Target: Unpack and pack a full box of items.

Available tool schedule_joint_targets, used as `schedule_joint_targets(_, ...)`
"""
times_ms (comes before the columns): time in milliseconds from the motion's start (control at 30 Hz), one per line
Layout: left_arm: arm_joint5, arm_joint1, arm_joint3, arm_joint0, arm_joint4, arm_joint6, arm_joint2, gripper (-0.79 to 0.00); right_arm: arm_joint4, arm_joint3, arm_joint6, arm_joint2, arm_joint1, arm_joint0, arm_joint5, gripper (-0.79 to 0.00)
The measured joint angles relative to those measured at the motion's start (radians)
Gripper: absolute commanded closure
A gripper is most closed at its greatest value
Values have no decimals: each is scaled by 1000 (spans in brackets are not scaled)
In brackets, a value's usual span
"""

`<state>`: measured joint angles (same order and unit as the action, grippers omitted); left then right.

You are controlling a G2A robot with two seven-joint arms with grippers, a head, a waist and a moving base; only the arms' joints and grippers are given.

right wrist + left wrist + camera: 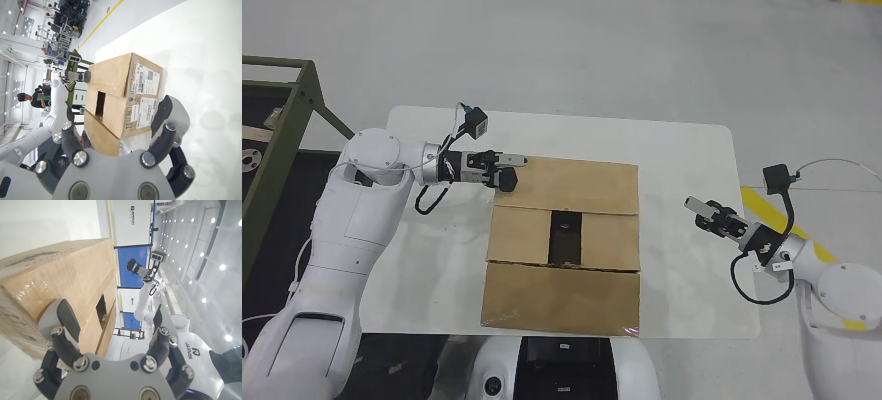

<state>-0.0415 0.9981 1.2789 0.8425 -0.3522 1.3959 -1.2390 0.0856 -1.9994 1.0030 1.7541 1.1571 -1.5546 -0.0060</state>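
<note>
Top view | box (608, 242) contents hidden | left pincer (510, 170) at corner

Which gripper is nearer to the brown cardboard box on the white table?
Left. The left gripper is at a top corner of the brown cardboard box; the right gripper hangs off the opposite side, clearly apart from it.

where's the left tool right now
In the top view the left tool is at the far left corner of the cardboard box, open.
</note>
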Motion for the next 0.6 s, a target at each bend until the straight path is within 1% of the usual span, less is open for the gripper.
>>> schedule_joint_targets(533, 0, 0, 0, 0, 0, 0, 0, -785, -1, -1, -4, 0, 0, -1, 1, -785)
schedule_joint_targets(600, 0, 0, 0, 0, 0, 0, 0, -785, -13, -5, -30, -1, 0, -14, 34, -785)
